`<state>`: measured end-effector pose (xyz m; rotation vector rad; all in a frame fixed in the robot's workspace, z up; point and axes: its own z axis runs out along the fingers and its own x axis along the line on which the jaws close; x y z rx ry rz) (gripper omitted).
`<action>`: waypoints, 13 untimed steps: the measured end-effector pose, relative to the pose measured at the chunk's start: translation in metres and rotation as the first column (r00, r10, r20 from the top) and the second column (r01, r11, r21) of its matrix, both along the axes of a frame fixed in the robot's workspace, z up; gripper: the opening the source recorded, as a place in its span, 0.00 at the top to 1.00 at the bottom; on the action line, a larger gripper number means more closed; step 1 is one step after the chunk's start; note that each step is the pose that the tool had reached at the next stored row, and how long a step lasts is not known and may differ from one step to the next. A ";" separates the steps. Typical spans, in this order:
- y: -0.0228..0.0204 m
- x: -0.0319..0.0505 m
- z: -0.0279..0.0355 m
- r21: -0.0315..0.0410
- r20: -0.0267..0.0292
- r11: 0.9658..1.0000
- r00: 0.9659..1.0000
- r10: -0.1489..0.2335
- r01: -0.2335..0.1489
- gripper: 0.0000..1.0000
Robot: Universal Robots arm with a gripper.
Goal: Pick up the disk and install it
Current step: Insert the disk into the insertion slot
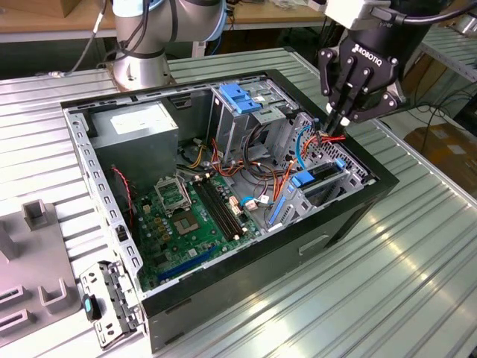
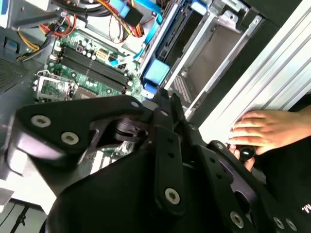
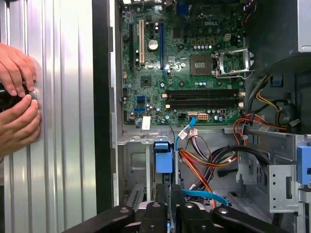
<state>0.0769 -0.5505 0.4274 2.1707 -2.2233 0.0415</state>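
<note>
Exterior view: I am seeing the pincer [image 1: 337, 124] hanging over the drive-bay corner of the open computer case [image 1: 223, 298], its fingers drawn together with nothing visible between them. The disk [image 1: 321, 174] is sitting on edge in the bay directly beneath the tips, with its blue rail ends showing. Whether the tips are touching it I cannot tell, as red cables [image 1: 328, 139] are crowding that spot. A person's hands [image 3: 17, 104] are resting on the ribbed table [image 3: 63, 145] outside the case wall, well apart from the pincer. They are cupping something small and dark that I am failing to identify.
</note>
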 end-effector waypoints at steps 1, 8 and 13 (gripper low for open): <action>-0.0005 0.0021 -0.0021 0.000 0.000 1.000 1.000 0.000 0.000 0.88; -0.0102 0.0087 -0.0178 0.000 0.000 1.000 1.000 0.000 0.000 0.89; -0.0121 0.0123 -0.0315 0.000 0.000 1.000 1.000 0.000 0.000 0.89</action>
